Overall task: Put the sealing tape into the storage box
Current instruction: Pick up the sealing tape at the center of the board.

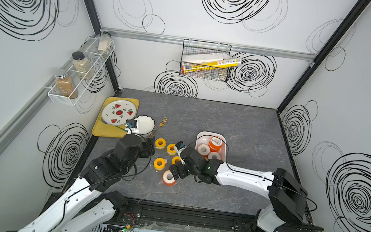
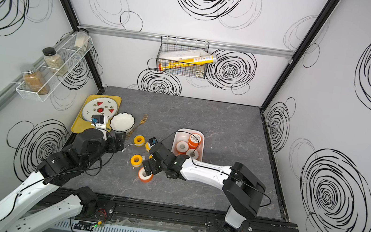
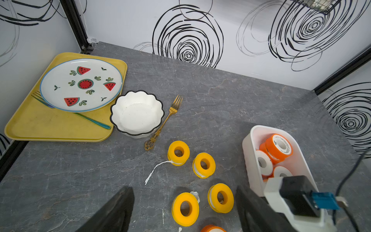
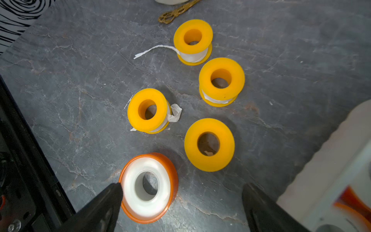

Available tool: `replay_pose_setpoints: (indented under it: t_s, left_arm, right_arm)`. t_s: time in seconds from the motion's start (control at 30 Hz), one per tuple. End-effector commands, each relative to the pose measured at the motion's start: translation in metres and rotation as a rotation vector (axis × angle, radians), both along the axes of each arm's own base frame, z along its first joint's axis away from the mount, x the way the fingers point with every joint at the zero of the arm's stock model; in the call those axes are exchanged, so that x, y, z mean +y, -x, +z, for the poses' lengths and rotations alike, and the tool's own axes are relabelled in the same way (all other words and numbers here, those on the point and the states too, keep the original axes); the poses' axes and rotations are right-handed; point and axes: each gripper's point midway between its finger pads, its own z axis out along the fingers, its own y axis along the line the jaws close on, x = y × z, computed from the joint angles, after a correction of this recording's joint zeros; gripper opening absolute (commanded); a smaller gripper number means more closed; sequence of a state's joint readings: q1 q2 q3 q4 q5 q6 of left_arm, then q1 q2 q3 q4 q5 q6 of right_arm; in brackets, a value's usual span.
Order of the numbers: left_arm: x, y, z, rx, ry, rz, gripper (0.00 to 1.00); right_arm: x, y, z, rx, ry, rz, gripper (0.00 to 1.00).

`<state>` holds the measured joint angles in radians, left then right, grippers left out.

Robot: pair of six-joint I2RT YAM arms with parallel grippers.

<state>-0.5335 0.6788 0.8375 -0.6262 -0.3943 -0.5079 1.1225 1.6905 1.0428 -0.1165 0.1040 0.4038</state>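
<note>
Several spools [image 1: 204, 149] in storage box [image 1: 206, 135]; five loose spools [image 1: 159, 163] on desk [image 1: 240, 119] left of it; tray [image 1: 106, 131] farther left.

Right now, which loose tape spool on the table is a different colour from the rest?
The orange spool, lying flat by the right gripper; the other four spools are yellow.

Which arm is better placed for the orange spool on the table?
Right: the right end effector is open, the orange spool just below and beside its fingers. The left end effector sits by the yellow spools, farther away.
</note>
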Motion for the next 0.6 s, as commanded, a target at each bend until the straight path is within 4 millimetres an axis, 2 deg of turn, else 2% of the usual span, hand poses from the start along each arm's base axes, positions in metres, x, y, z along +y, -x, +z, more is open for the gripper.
replay_pose_setpoints:
  t_s: [0.0,0.23,0.57]
  left_arm:
    - [0.001,-0.004,0.006,-0.038,0.010,0.009,0.86]
    - [0.000,-0.005,0.004,-0.032,0.008,0.009,0.86]
    - [-0.001,-0.006,0.004,-0.030,0.007,0.003,0.86]
  right_arm:
    - [0.012,0.012,-0.010,0.045,0.016,0.047,0.98]
    - [0.024,0.027,-0.032,0.074,0.056,0.082,1.00]
    - [0.033,0.042,-0.049,0.080,0.097,0.121,1.00]
